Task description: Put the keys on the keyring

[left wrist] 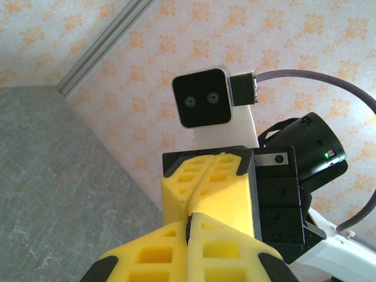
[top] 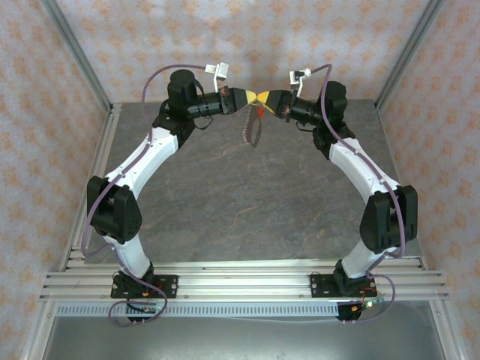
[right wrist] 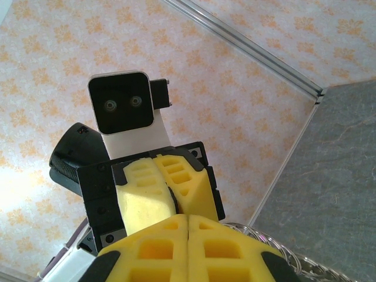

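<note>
The 2 grippers are meeting tip to tip at the upper centre of the top view. The left gripper (top: pixel 250 98) and right gripper (top: pixel 265 98) are both clenching tight, though what each is pinching is hidden. The keyring (top: pixel 250 131) is dangling just below them, with the key (top: pixel 260 112) hanging at its top. Threading seems to be in hand. Next, the key likely needs sliding along the chain while 1 pinch is holding firm.
</note>
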Available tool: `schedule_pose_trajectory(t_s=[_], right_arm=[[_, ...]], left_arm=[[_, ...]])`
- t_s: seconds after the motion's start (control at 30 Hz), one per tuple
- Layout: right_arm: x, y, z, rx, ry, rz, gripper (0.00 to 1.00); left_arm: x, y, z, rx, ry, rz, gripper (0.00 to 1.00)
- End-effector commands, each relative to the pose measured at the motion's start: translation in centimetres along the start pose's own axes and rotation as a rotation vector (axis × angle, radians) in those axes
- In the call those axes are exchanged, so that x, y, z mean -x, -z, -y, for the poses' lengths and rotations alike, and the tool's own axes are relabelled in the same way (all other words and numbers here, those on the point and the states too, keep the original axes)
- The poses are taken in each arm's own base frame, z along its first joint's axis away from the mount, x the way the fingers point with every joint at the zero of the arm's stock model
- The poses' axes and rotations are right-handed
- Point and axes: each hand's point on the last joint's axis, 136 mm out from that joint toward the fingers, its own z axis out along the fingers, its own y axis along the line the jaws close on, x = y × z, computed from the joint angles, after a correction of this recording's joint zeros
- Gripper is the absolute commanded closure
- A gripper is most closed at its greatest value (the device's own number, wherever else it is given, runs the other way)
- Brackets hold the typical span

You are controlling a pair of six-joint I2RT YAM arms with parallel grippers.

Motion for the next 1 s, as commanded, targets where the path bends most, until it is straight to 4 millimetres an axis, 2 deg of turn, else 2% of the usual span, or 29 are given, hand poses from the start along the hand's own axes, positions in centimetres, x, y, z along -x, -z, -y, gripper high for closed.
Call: schedule_pose_trajectory(t_s=[0.0,0.07,0.13,0.27,0.6,0.73,0.97], right_arm=[[1.0,0.3,-1.5,0.018,0.050,0.023,0.97],[1.6,1.2,-1.2,-0.013,0.052,0.065,0.79],[2.3,2.6,-0.7,-0.047,0.052,0.125,0.69],[2.5,4.8,0.6,-0.098,0.043,0.209,0.66],[-0.3,7.1,2.6,-0.165,0.082,0.290,0.57],[-1.2,6.8,2.6,-0.171,0.102,0.293,0.56],[-2.1,5.0,1.6,-0.158,0.148,0.255,0.55]], left_arm=[[-0.2,-0.7,1.0,-0.030,-0.033,-0.009,1.00],[0.0,-0.5,0.7,-0.014,-0.030,0.020,1.00],[0.2,-0.2,0.8,-0.008,-0.026,0.056,1.00],[0.7,0.5,1.3,-0.028,-0.004,0.132,1.00],[1.6,2.4,2.5,-0.103,0.060,0.309,1.00],[1.8,2.4,3.1,-0.146,0.089,0.349,1.00],[1.6,1.6,4.2,-0.189,0.115,0.370,1.00]])
